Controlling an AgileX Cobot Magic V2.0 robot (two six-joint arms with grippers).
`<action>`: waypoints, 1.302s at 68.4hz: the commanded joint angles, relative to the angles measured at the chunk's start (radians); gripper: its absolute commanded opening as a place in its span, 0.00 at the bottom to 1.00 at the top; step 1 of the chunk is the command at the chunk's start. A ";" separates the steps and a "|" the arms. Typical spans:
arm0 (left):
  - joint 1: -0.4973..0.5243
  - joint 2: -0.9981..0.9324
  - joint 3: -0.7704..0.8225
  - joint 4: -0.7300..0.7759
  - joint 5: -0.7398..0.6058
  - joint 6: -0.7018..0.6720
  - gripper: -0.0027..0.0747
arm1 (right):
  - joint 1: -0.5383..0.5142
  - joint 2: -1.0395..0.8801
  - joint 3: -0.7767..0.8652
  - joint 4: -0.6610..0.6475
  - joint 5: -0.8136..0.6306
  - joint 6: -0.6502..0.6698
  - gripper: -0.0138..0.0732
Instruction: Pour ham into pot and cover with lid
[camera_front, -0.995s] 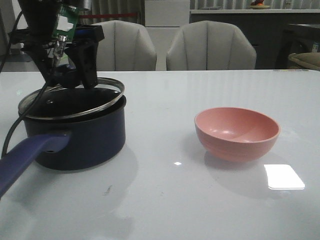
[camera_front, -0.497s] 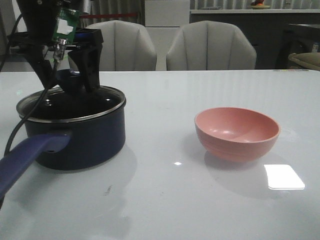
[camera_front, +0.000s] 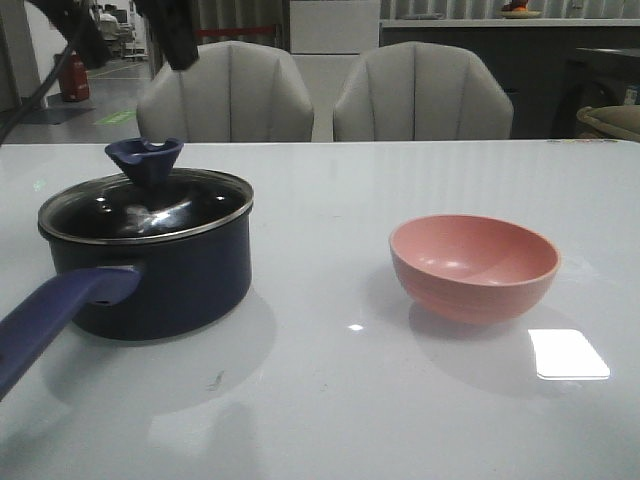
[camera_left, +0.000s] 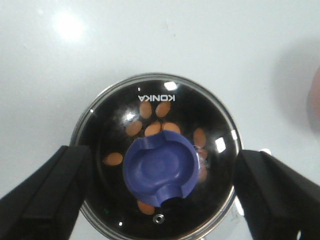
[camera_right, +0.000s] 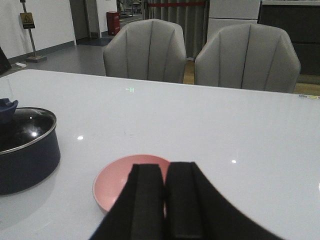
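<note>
Now the lid (camera_front: 146, 205) sits flat on the pot (camera_front: 150, 270) over the ham (camera_left: 134, 128), the left gripper (camera_left: 160, 192) spread wide above it, the right gripper (camera_right: 165, 200) pressed together empty near the pink bowl (camera_front: 473, 266).

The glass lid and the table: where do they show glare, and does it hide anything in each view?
Front view: the lid carries bright spots and looks dark, so the ham is not readable; a white rectangle of glare lies on the table near the pink bowl. Left wrist view: small highlights only, the ham shows through. Right wrist view: faint glints.
</note>
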 joint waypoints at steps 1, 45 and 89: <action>-0.007 -0.162 0.050 -0.034 -0.108 -0.001 0.81 | 0.000 0.006 -0.027 0.002 -0.080 -0.011 0.35; -0.007 -0.872 0.784 -0.042 -0.617 -0.001 0.81 | 0.000 0.006 -0.027 0.002 -0.080 -0.011 0.35; -0.007 -1.670 1.331 -0.038 -0.719 -0.001 0.16 | 0.000 0.006 -0.027 0.002 -0.080 -0.011 0.35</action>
